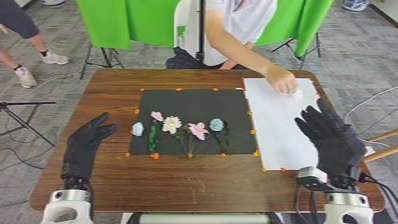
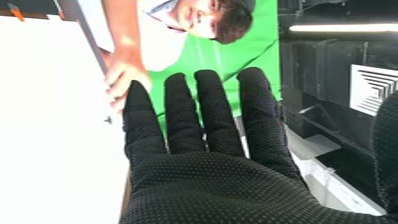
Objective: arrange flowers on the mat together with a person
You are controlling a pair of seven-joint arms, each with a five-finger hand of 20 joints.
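Note:
My left hand (image 1: 83, 149) is held open at the left of the dark mat (image 1: 189, 103). Over the right edge of the white sheet (image 1: 274, 121), my right hand (image 1: 336, 142) has its fingers straight; in the right wrist view that hand (image 2: 213, 185) is open and holds nothing. Along the mat's near part lie a pink bud (image 1: 157, 116), a white flower (image 1: 171, 124), a pink flower (image 1: 198, 131), a blue flower (image 1: 217, 125) and a pale blue one (image 1: 137, 129) at the left edge. A person's hand (image 1: 282, 81) touches something whitish on the sheet's far part.
Orange tape bits (image 1: 253, 132) edge the mat and sheet. The brown table (image 1: 178, 182) has bare wood in front of the mat. A green cloth (image 1: 107, 20) hangs behind the person, and a stand (image 1: 18, 112) is on the floor at the left.

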